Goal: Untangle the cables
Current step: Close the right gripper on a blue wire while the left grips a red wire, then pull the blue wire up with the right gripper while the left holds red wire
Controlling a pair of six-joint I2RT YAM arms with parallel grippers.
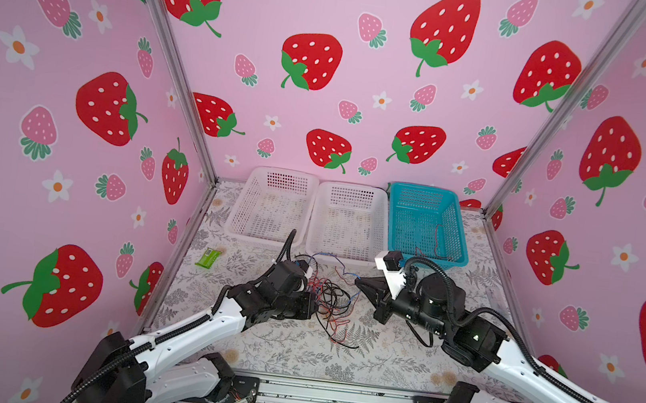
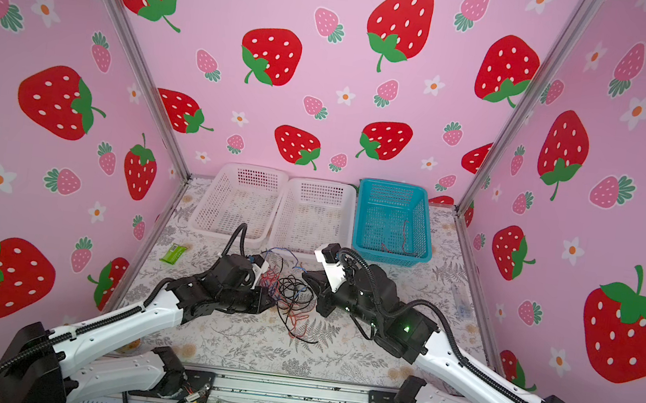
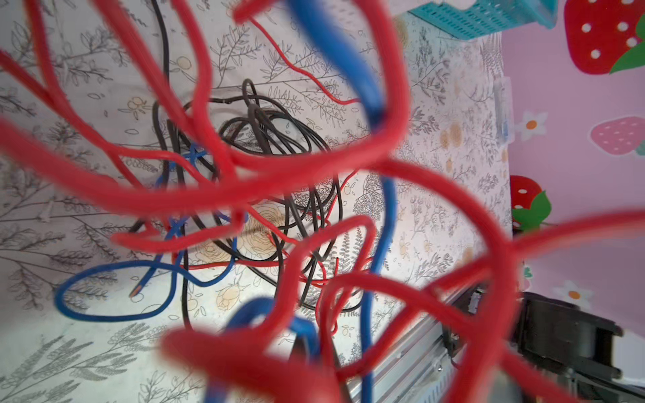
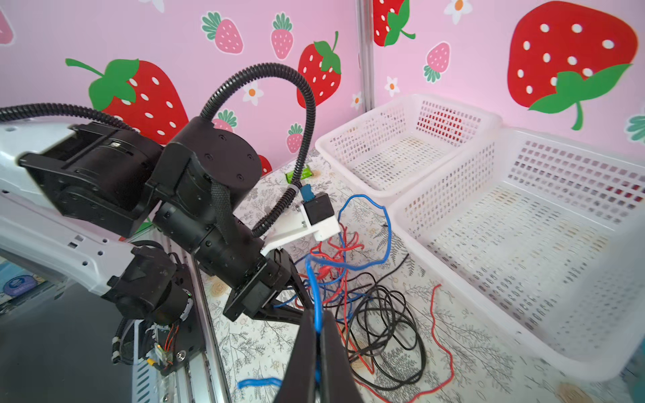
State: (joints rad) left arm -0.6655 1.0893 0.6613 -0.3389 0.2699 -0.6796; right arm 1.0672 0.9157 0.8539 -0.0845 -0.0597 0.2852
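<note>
top views look down, wrist views close, all share cables (image 1: 328, 295)

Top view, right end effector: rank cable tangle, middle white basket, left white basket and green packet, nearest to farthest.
1. cable tangle: at the tips of the right end effector, centre of the table.
2. middle white basket: just behind it, at the back.
3. left white basket: back row, further left.
4. green packet: far left side of the table.
</note>
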